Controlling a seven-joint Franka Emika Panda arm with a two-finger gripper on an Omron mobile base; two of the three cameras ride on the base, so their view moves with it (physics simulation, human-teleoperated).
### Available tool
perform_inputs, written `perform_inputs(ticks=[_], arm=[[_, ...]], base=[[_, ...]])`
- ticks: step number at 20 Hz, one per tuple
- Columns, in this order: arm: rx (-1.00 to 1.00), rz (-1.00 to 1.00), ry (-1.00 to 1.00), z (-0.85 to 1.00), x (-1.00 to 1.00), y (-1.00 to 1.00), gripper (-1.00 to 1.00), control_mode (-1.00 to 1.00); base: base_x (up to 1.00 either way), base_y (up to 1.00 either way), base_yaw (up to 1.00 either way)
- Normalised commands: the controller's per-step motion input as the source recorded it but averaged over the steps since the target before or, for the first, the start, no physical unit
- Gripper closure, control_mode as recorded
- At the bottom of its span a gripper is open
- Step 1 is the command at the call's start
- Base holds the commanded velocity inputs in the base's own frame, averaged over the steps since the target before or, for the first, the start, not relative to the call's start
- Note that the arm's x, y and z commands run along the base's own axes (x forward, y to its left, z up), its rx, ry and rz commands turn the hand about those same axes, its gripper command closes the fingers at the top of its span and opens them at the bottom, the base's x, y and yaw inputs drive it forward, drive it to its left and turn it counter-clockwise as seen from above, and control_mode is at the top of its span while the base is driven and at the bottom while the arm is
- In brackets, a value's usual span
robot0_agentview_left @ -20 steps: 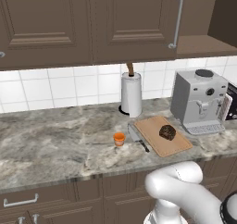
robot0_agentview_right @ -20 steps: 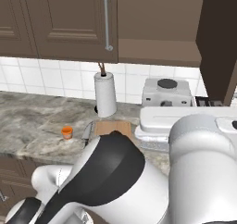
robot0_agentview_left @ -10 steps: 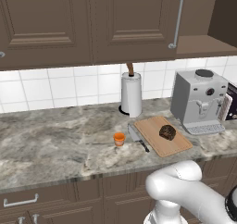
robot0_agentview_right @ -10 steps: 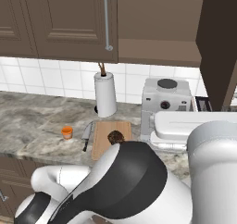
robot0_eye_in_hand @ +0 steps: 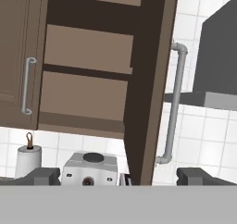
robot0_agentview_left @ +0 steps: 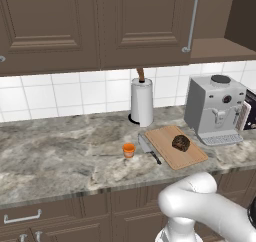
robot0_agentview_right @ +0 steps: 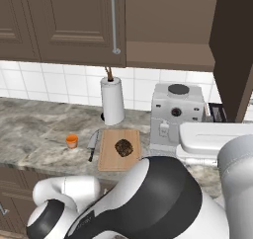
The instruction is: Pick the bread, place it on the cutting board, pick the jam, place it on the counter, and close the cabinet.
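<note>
- The dark brown, lumpy round bread loaf [robot0_agentview_left: 181, 143] with its rough speckled crust lies on the flat, light-brown rectangular wooden cutting board [robot0_agentview_left: 165, 141], whose grain shows, toward the board's far right part.
- The tiny orange tapered jam jar [robot0_agentview_left: 129, 150] stands upright on the grey-brown marbled stone counter [robot0_agentview_left: 55, 156], left of the board and apart from it; a dark-handled knife with a grey blade [robot0_agentview_left: 148, 149] lies between them along the board's left edge.
- The dark brown wooden upper cabinet [robot0_eye_in_hand: 88, 75] has raised-panel doors and stands open: bare shelves ahead of the gripper [robot0_eye_in_hand: 118, 177], the open door [robot0_eye_in_hand: 150, 79] edge-on just above the space between the fingers, its long silver bar handle [robot0_eye_in_hand: 175, 102] up to the right.
- The gripper's two dark fingertips [robot0_eye_in_hand: 41, 176] are spread wide apart, pinching nothing and touching nothing.
- Below the shelves sit a white paper-towel roll on a brown post [robot0_eye_in_hand: 28, 159] and a boxy silver-grey coffee machine [robot0_eye_in_hand: 90, 170].
</note>
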Motion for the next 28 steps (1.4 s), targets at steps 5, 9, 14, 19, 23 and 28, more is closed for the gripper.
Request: perform_inputs(ticks=[5,9,14,19,23,28], arm=[[0.0,0.0,0.0,0.0,0.0,-0.15,-1.0,-1.0],[0.0,0.0,0.0,0.0,0.0,-0.12,-1.0,-1.0],[0.0,0.02,0.0,0.0,0.0,-0.07,-1.0,-1.0],[0.0,0.04,0.0,0.0,0.03,-0.06,-1.0,-1.0],[0.0,0.05,0.0,0.0,0.13,-0.07,-1.0,-1.0],[0.0,0.04,0.0,0.0,0.17,-0.05,-1.0,-1.0]], base=[[0.0,0.0,0.0],[0.0,0.0,0.0],[0.0,0.0,0.0],[0.0,0.0,0.0],[0.0,0.0,0.0],[0.0,0.0,0.0]])
